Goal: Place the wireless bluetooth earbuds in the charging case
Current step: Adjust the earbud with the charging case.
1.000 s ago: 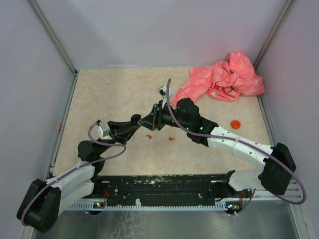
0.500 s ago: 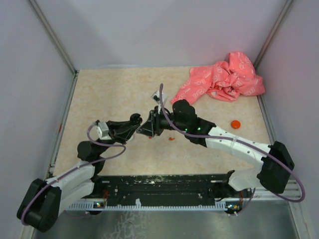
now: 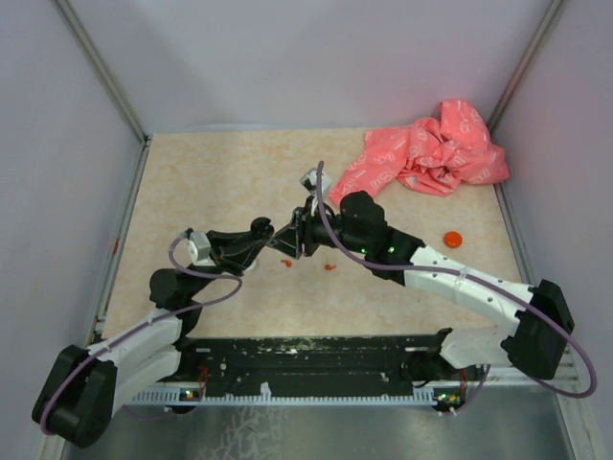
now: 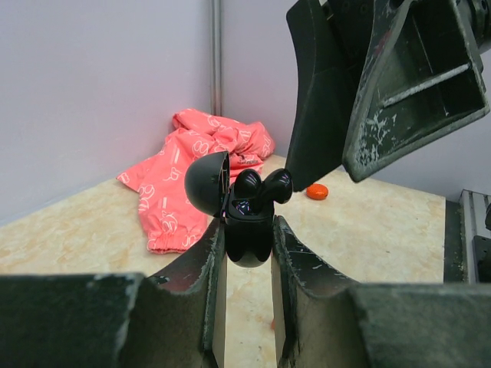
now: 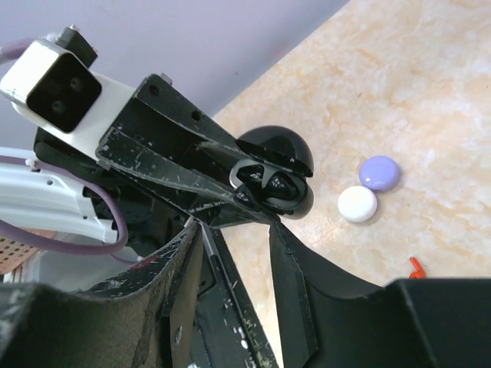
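My left gripper (image 4: 247,230) is shut on the black charging case (image 4: 247,244), held above the table with its lid (image 4: 205,184) swung open. Two black earbuds (image 4: 261,188) sit in the case's sockets, their tops sticking up. In the right wrist view the same case (image 5: 299,205) with the earbuds (image 5: 276,184) lies just beyond my right gripper (image 5: 234,228), which is open with nothing between its fingers. From above, the left gripper (image 3: 272,238) and right gripper (image 3: 295,236) meet tip to tip at mid-table. The right fingers (image 4: 406,84) hang above and right of the case.
A crumpled pink cloth (image 3: 426,158) lies at the back right corner. An orange-red disc (image 3: 453,238) sits behind the right arm. Small red bits (image 3: 329,266) lie on the table under the grippers. A white disc (image 5: 357,204) and a purple disc (image 5: 380,172) rest beside the case.
The right gripper dipped left over the case, then drew back up and right a little, and its jaws widened slightly. The left gripper kept holding the case almost still.
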Controlling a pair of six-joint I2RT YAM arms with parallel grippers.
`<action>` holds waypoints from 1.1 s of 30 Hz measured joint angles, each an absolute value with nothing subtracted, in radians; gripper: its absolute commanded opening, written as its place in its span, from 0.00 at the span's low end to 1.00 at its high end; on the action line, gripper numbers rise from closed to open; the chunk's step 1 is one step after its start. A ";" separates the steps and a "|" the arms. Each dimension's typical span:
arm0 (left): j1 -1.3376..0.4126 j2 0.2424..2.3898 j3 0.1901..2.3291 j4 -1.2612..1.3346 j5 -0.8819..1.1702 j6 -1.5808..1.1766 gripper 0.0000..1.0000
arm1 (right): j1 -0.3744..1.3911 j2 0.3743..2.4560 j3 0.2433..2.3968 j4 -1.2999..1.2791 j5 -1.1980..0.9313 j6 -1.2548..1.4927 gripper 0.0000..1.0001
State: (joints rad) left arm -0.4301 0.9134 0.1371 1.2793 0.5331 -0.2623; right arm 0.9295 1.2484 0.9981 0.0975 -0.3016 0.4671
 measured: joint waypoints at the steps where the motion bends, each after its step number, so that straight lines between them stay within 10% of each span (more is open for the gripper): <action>1: -0.430 0.913 0.137 1.277 0.534 -0.263 0.00 | 0.929 1.247 0.998 0.107 -0.301 0.464 0.41; 33: -0.430 0.936 0.165 1.248 0.593 -0.292 0.00 | 0.929 1.306 1.023 0.203 -0.453 0.456 0.41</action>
